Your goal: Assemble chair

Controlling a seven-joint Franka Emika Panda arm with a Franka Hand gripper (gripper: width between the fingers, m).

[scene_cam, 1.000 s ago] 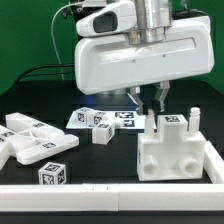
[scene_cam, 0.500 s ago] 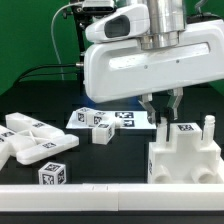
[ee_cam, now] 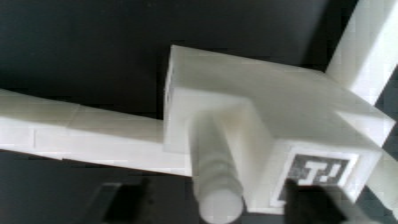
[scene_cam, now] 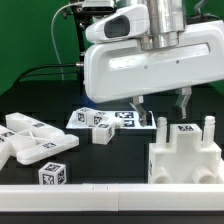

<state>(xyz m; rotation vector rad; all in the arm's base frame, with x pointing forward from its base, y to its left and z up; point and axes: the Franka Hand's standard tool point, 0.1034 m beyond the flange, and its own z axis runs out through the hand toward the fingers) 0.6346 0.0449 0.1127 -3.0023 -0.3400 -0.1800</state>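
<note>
While the arm [scene_cam: 150, 60] hangs upright over the counter [scene_cam: 120, 160], its bulky white wrist housing fills the exterior view from 11 to 2 o'clock, and the fingers [scene_cam: 183, 100] point straight down. They stand spread apart with clear air between them, gripping nothing.

Labels: only square black-and-white marker tags. One tag [scene_cam: 184, 128] is on top of the chair [scene_cam: 185, 158], and several are on the marker board [scene_cam: 118, 118] near frame centre.

Chair sub-assembly is a chunky white block at 4 to 5 o'clock, directly under the fingers. Its near post [scene_cam: 163, 124] rises toward the gap between them, and the fingertips sit just above the block, apart from it. Loose flat panel [scene_cam: 30, 140] is at 8 o'clock, tagged block [scene_cam: 52, 175] at 7 o'clock, both well apart from the fingers.

Wrist view: chair [ee_cam: 231, 90] fills the shot, white on black. A round post [ee_cam: 214, 175] lies between the two dark fingers [ee_cam: 125, 205], with a gap showing on each side. A tag [ee_cam: 320, 168] sits just beside the post on the block face.
</note>
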